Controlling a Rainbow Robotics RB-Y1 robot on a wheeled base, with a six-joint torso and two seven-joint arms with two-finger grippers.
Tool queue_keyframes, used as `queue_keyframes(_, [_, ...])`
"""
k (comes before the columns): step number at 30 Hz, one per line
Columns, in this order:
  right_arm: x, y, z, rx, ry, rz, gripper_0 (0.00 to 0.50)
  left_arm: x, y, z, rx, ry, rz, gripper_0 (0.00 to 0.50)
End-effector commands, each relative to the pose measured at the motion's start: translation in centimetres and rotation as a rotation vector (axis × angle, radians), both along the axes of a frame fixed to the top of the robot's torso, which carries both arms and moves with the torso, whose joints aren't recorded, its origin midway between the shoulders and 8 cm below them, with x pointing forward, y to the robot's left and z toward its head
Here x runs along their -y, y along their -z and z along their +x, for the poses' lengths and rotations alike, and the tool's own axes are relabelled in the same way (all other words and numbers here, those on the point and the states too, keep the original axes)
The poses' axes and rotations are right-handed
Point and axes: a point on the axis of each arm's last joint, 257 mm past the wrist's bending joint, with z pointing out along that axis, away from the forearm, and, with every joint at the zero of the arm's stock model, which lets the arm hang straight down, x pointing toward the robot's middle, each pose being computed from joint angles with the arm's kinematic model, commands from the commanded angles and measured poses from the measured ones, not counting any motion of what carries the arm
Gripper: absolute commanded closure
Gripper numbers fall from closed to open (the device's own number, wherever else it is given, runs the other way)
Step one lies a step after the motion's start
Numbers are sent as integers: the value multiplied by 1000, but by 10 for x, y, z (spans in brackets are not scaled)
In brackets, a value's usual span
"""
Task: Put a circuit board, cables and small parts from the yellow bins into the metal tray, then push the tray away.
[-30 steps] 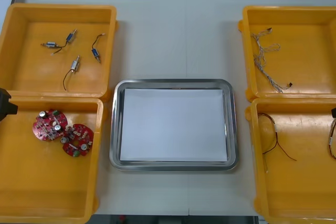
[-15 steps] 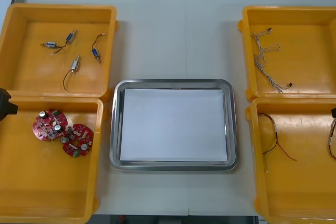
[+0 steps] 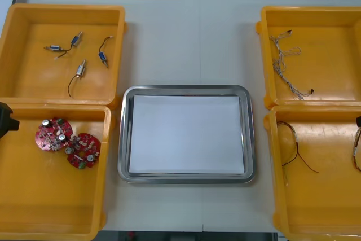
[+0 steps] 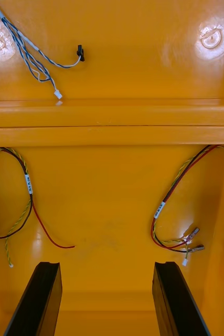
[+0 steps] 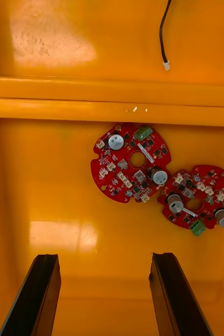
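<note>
Two round red circuit boards (image 3: 53,134) (image 3: 83,150) lie side by side in the near left yellow bin (image 3: 34,196). In the left wrist view my left gripper (image 5: 105,294) hangs open above that bin's floor, with the boards (image 5: 132,163) (image 5: 198,197) just beyond its fingertips. My left gripper (image 3: 4,121) shows at the table's left edge. My right gripper (image 4: 106,299) is open over the near right bin, between two red and yellow cables (image 4: 25,205) (image 4: 180,210). The metal tray (image 3: 122,134), white inside, sits in the middle.
Small metal parts (image 3: 79,70) with thin leads lie in the far left bin (image 3: 17,32). A twisted blue and white cable (image 3: 285,63) lies in the far right bin (image 3: 338,32). Bin walls stand close on both sides of the tray.
My left gripper has shifted slightly toward the table's near side at the left edge. Nothing else has moved.
</note>
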Motion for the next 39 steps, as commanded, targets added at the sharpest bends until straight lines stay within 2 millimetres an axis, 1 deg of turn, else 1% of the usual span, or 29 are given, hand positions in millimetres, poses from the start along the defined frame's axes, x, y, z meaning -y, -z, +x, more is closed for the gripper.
queue_keyframes(1, [4,-4,-3,16,44,25,0,4,9,-5,-22,47,23,0])
queue_keyframes(6, [4,-1,-4,9,44,30,0,10,7,5,2,58,38,0])
queue_keyframes(7, [5,-5,-4,14,41,17,0,11,8,9,11,58,39,0])
queue_keyframes(8, [5,-5,-4,14,41,17,0,11,8,9,11,58,39,0])
queue_keyframes(10, [6,-6,-4,13,37,10,0,15,11,15,28,59,41,0])
queue_keyframes(14, [8,1,-10,-4,44,10,0,23,15,20,40,66,34,0])
queue_keyframes(19, [15,23,-30,-67,61,9,0,29,19,23,46,65,25,0])
queue_keyframes(24, [20,36,-34,-59,73,17,0,30,29,30,49,53,30,0])
queue_keyframes(30, [22,44,-34,-42,76,24,0,27,42,37,48,27,31,0])
queue_keyframes(33, [23,55,-33,-39,83,37,0,27,46,44,63,20,24,0])
queue_keyframes(39, [30,69,-27,-24,103,57,0,28,55,47,63,14,42,0])
